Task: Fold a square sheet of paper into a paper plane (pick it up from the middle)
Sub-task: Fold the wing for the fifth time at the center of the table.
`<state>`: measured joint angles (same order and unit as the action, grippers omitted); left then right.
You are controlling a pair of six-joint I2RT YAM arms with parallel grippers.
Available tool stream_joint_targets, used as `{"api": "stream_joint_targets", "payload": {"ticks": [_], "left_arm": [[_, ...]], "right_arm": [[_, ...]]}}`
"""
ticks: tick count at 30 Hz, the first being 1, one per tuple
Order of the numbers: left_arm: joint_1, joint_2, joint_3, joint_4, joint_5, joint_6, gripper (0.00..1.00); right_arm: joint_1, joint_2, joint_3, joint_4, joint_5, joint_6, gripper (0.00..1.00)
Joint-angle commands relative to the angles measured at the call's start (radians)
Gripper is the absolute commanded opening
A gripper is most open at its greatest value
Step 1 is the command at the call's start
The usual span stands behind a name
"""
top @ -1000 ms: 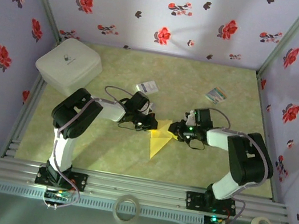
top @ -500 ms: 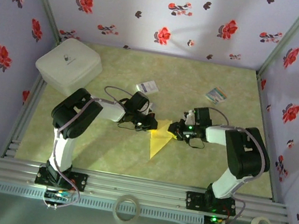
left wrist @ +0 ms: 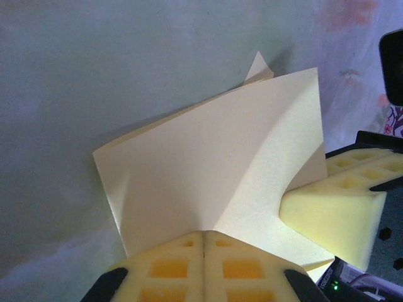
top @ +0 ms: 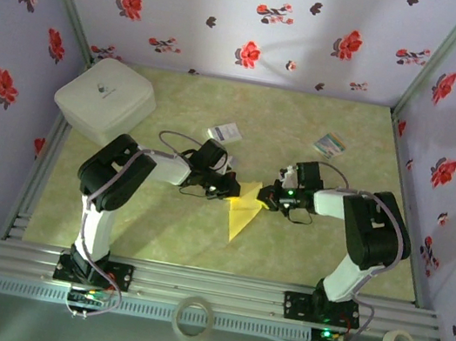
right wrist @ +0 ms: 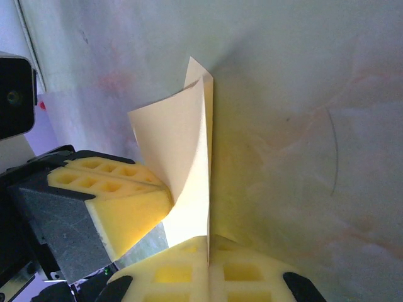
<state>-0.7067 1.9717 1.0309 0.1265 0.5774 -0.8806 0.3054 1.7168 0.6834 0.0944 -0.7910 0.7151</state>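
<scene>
1. Two arms, top external view: both reach inward from their bases, with forearms low and wrists meeting mid-table. The left gripper (top: 229, 190) and right gripper (top: 269, 197) flank the thin yellow-tan paper dart (top: 241, 213). Its wide end sits between them and its point aims toward the near edge, over the green marbled tabletop (top: 156, 228).
2. Left wrist view: the left gripper (left wrist: 204, 242) has its yellow foam pads pressed together, clamped on the dart's (left wrist: 208, 176) lower edge. The sheet stands up off the tabletop with one flap bowed. The right gripper's foam pad (left wrist: 334, 217) touches the paper at the right.
3. Right wrist view: the right gripper (right wrist: 208, 248) is likewise pinched closed on the dart (right wrist: 189, 145), which rises as a narrow upright fold. The left gripper's foam pads (right wrist: 110, 189) lie just beside it.
4. Handling, judged: the paper is very light, limp and easily creased, and it would likely tear if the two arms pulled apart. The doubled layers along the centre crease look like the safest hold.
</scene>
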Motion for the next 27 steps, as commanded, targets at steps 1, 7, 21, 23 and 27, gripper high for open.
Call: {"api": "stream_joint_targets", "payload": {"ticks": [1,7,21,23,27], "left_arm": [[0.009,-0.058,-0.01,-0.009,0.001,0.01,0.09],[0.009,-0.152,-0.048,-0.011,-0.062,0.028,0.18],[-0.14,-0.36,-0.129,-0.138,-0.384,0.242,0.22],[-0.198,-0.371,-0.125,-0.164,-0.474,0.287,0.26],[-0.293,-0.344,-0.079,-0.255,-0.619,0.369,0.32]], "right_arm": [[-0.005,-0.026,-0.024,0.065,-0.02,0.07,0.02],[-0.001,-0.094,-0.1,0.202,0.054,0.262,0.0],[0.087,-0.124,-0.226,0.388,0.3,0.682,0.0],[0.089,-0.12,-0.217,0.386,0.303,0.681,0.0],[0.089,-0.133,-0.202,0.337,0.319,0.669,0.0]]}}
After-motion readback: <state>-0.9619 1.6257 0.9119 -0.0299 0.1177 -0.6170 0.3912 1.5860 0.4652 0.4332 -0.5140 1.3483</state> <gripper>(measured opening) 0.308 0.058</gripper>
